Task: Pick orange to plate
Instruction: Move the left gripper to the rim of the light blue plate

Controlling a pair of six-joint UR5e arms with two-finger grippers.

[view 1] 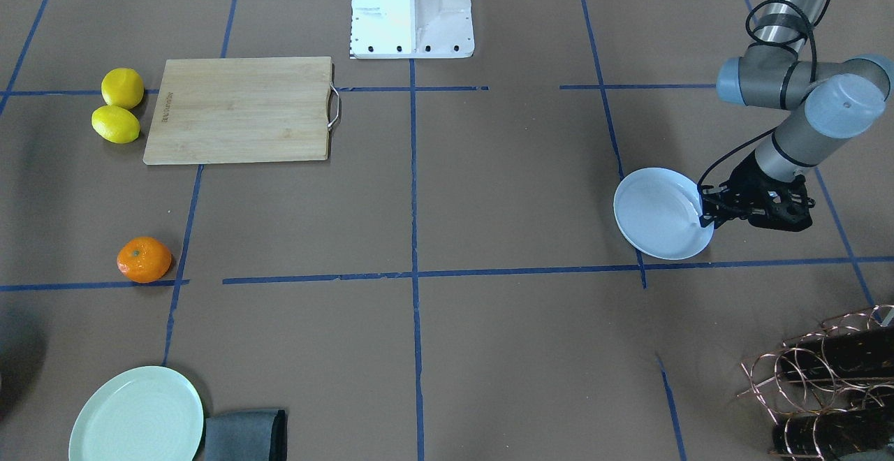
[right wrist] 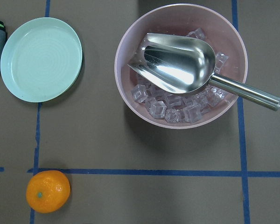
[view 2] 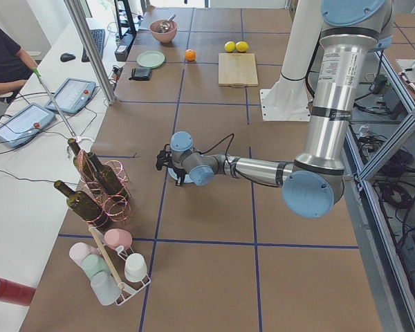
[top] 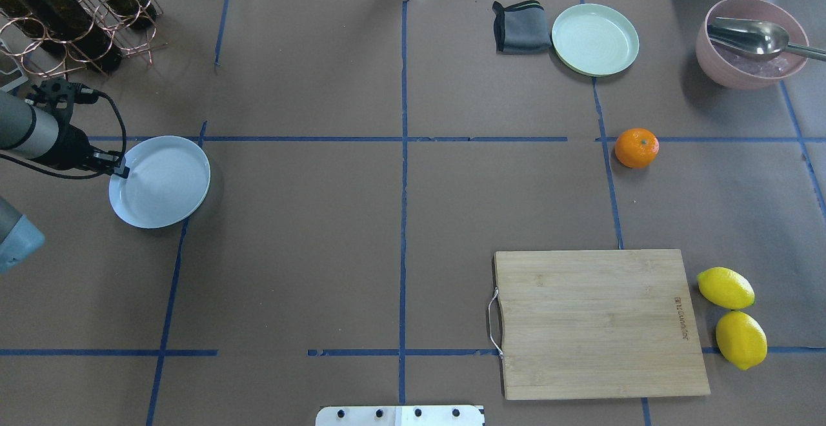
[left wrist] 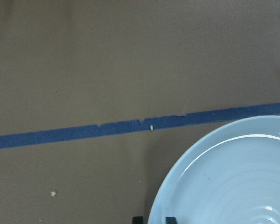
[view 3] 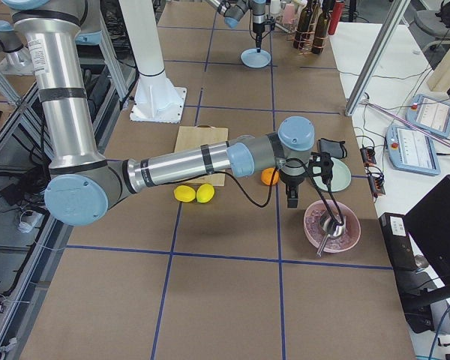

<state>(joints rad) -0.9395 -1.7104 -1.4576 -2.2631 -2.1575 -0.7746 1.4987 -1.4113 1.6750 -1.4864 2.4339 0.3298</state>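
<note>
Gripping the plate (top: 161,184) by its rim with the left gripper (top: 122,170), well apart from the orange (top: 636,148).
Keep it level while moving nearer; the right gripper (view 3: 291,199) is open.

On the left wrist camera I get only part of the plate (left wrist: 233,177); the right and bottom edges cut it off. Of the left gripper (left wrist: 154,219) just two dark fingertips (left wrist: 137,220) poke in at the bottom, so I can't tell whether they clamp the rim. The right gripper (view 3: 291,199) shows only from the right side, with its jaws open. The front camera clips the green plate (view 1: 133,412) and the bottle rack (view 1: 824,384).
</note>
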